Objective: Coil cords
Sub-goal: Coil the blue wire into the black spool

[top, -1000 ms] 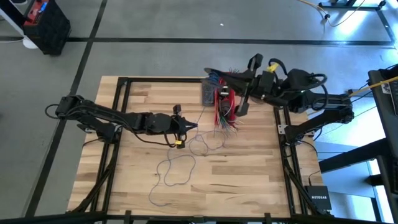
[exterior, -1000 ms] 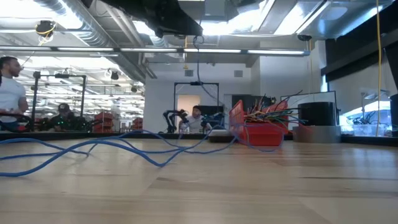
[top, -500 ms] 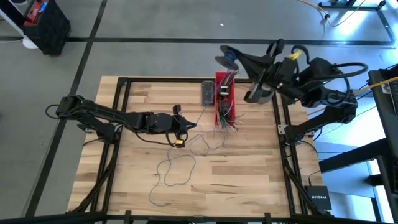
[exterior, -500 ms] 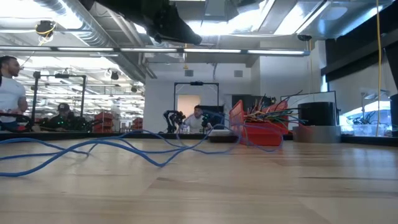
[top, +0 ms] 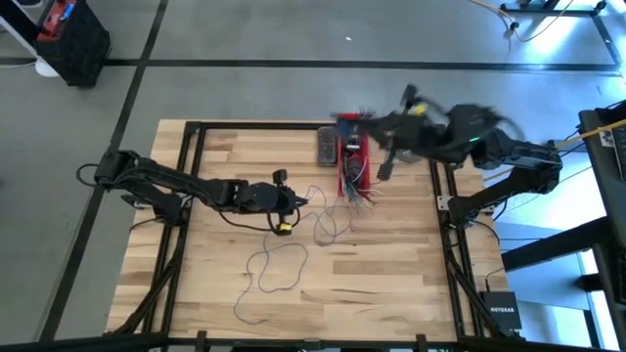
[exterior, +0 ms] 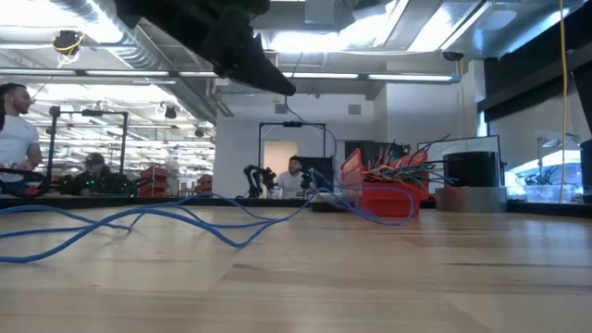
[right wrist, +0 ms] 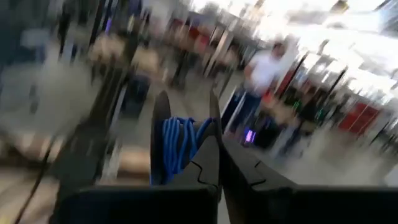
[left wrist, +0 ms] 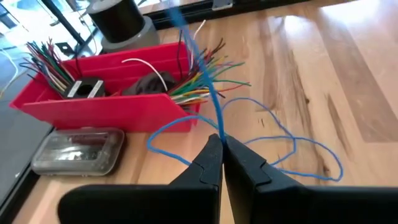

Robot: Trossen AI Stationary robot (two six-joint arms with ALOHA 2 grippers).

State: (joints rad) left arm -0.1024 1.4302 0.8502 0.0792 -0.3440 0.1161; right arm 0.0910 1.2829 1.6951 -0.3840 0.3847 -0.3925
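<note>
A long thin blue cord (left wrist: 214, 99) lies in loose loops (top: 279, 266) on the wooden table, with more loops (top: 328, 220) beside the red bin. My left gripper (left wrist: 222, 140) is over the table's middle (top: 296, 201), shut on a strand of this cord. My right gripper (right wrist: 217, 127) is held high over the bin's far end (top: 344, 119), blurred. It is shut, with a small blue coil of the cord at its fingers. In the low view the cord (exterior: 176, 215) snakes across the tabletop. My left gripper pinches a single strand of the cord (left wrist: 218, 132) between its two fingertips, which slant down from the table's left. From the pinch one stretch rises away toward the far side. The other drops to the loops (left wrist: 273, 146) on the table. My right gripper holds a coil of several turns (right wrist: 177, 149) beside its shut fingers, lifted clear of the table. Blur hides whether the turns are pinched or wound round a finger.
A red bin (left wrist: 112, 102) full of short multicoloured wire ends stands at the far middle. A clear case (left wrist: 78, 152) lies next to it and a grey tape roll (left wrist: 118, 18) stands behind. People (exterior: 14, 129) are in the room beyond. Bare wood lies at the near right (top: 391, 284).
My right gripper has swung up and toward the far edge, then come back down over the bin's far end. It turned as it went and stayed shut on the coil. The cord's loops beside the bin have shifted a little.
</note>
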